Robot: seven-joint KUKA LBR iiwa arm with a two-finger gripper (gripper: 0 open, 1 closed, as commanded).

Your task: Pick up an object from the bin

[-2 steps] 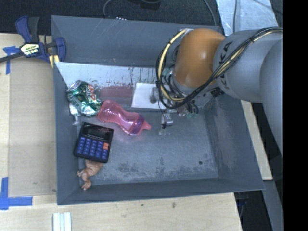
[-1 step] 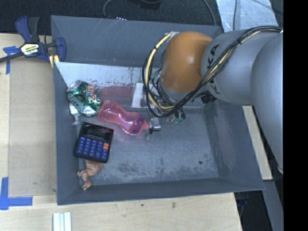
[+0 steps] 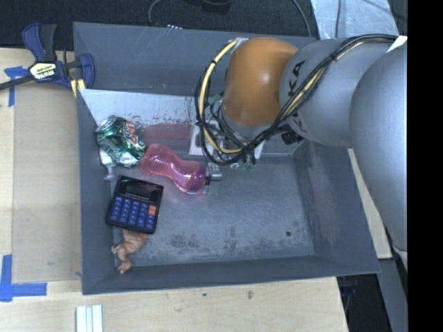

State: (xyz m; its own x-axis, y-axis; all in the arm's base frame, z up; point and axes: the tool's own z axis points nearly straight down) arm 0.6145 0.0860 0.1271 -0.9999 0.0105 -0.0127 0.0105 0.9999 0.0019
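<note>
Everything's crammed at the left end of the bin [image 3: 277, 216]: crushed can [image 3: 119, 142] at the back, bottle [image 3: 172, 169] just right of it, calculator [image 3: 135, 204] in front, toy animal [image 3: 127, 248] frontmost.

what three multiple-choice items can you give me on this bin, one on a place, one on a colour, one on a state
1. Where does the tan toy animal lie?
A. in the bin's lower left corner as the camera sees it, just below the calculator
B. on the bare floor at the right
C. under the arm

2. What colour is the bottle-like thing nearest the gripper?
A. yellow
B. pink
C. black

3. What state is the green can in?
A. upright and whole
B. cut in two halves
C. crushed

Answers:
1 A: it sits by the corner walls, under the calculator's lower edge.
2 B: its waisted body is plainly pink.
3 C: its sides are crumpled and dented.
</note>
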